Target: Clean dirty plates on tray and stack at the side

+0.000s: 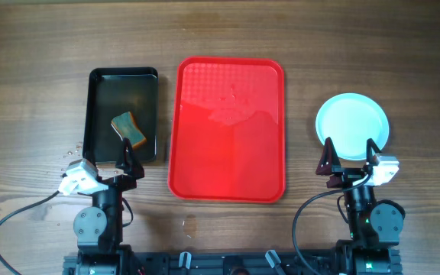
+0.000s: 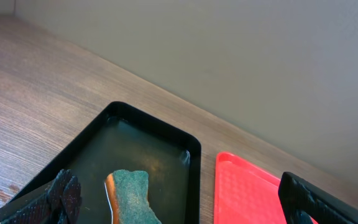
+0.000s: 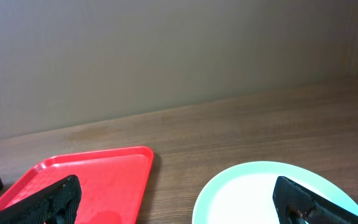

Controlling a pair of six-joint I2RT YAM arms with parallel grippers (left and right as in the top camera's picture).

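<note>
The red tray lies in the middle of the table with no plate on it; its surface has a wet sheen. It also shows in the left wrist view and the right wrist view. A pale blue plate stack sits on the table right of the tray; only the top plate shows, and it looks clean. My right gripper is open and empty just in front of the plates. My left gripper is open and empty at the black tray's near edge.
A black tray left of the red tray holds a green and orange sponge, also in the left wrist view. Small water drops lie on the wood by the black tray's near left corner.
</note>
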